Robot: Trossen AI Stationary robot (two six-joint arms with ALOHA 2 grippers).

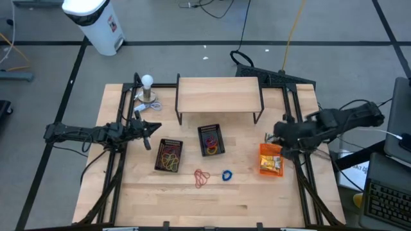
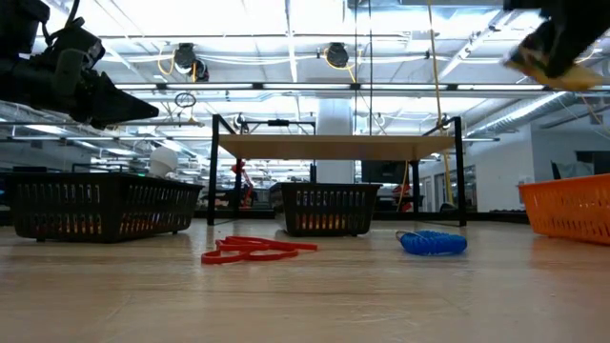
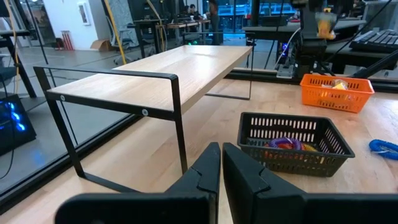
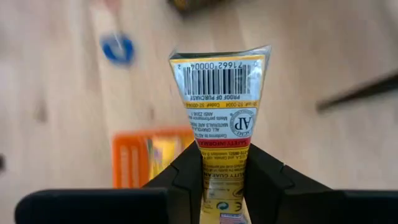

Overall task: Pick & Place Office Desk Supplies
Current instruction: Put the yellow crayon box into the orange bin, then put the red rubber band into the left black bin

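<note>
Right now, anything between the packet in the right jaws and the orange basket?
Nothing visible. The right gripper holds the yellow packet in the air above the orange basket, with open space between them.

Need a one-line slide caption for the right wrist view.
Right gripper shut on a yellow packet, barcode end up, held above the orange basket and wooden table.

two baskets [image 1: 169, 154] before shelf [image 1: 218, 95], bin [image 1: 270, 159] right

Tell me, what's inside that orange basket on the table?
The orange basket holds yellow packets; how many lie under the top ones is hidden. The right tool holds another yellow packet above the table.
</note>
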